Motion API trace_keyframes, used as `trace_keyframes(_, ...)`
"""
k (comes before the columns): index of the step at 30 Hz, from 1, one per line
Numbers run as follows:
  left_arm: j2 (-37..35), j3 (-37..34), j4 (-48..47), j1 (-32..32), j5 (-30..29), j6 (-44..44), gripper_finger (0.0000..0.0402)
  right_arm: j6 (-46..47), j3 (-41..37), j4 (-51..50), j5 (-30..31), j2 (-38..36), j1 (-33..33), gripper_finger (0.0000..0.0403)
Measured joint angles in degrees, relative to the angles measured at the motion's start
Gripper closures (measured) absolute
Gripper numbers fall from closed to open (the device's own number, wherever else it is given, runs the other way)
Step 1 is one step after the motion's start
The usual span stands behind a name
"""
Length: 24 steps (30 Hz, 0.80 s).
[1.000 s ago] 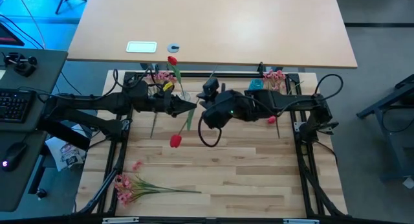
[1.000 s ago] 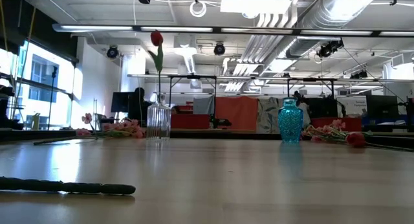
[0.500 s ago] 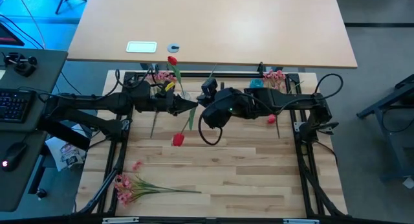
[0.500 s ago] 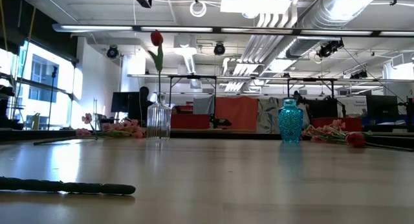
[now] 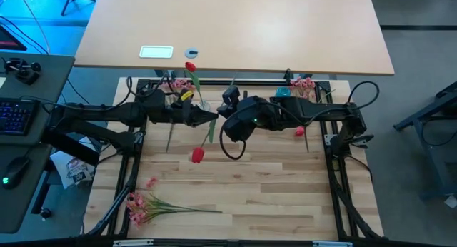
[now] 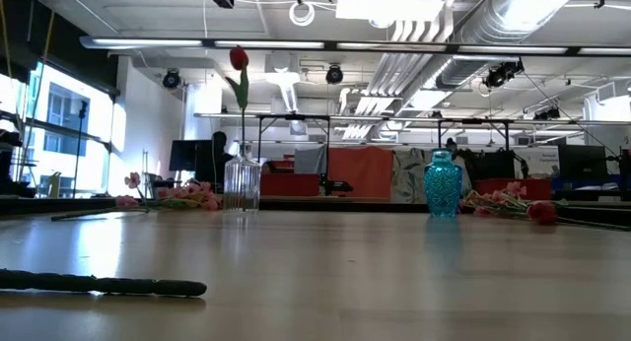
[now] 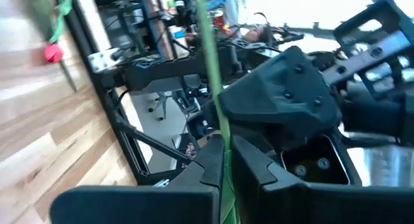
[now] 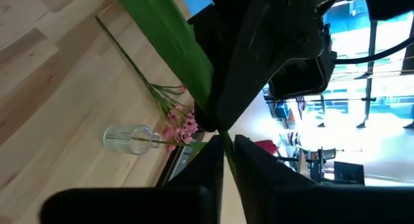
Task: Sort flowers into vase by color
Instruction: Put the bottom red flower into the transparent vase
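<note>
A red tulip (image 5: 196,155) on a green stem hangs in the air above the table's middle, bloom lowest. My left gripper (image 5: 214,119) and my right gripper (image 5: 224,124) meet tip to tip at its stem, each shut on it. A clear glass vase (image 6: 242,183) at the far left stands on its base and has one red tulip (image 6: 239,57) upright in it. A blue vase (image 6: 443,184) stands at the far right. A pink spray (image 5: 139,204) lies near the near-left corner. Another red tulip (image 5: 300,131) lies at the right. My left gripper (image 7: 224,169) pinches the green stem (image 7: 220,130) between its two fingers, which lie across it and come level from the table's left. The tulip is lifted clear, its bloom hanging below. My right gripper (image 8: 226,160) pinches the same stem (image 8: 226,145) just below its long leaf (image 8: 165,30), coming level from the right, fingers across it. The other gripper's body hides the stem beyond the hold.
Pink sprays (image 5: 171,83) (image 5: 303,83) lie beside the clear vase and beside the blue vase. A black frame (image 5: 235,81) runs along the far edge, with rails down both sides. Bare wood (image 5: 271,183) lies in the middle and near right.
My right gripper has closed on the stem. The hanging tulip has barely shifted with it.
</note>
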Motion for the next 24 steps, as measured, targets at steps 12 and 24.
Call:
trace_keyframes(12, 0.0, 0.0, 1.4, 0.1, 0.8, 4.0, 0.0340, 0.3, 0.0, -0.4, 0.0, -0.1, 0.2, 0.0399)
trace_keyframes(24, -7.4, 0.1, -3.0, 9.0, 6.2, 18.2, 0.0205, 12.6, -0.1, -6.5, 0.9, -2.1, -0.4, 0.0402)
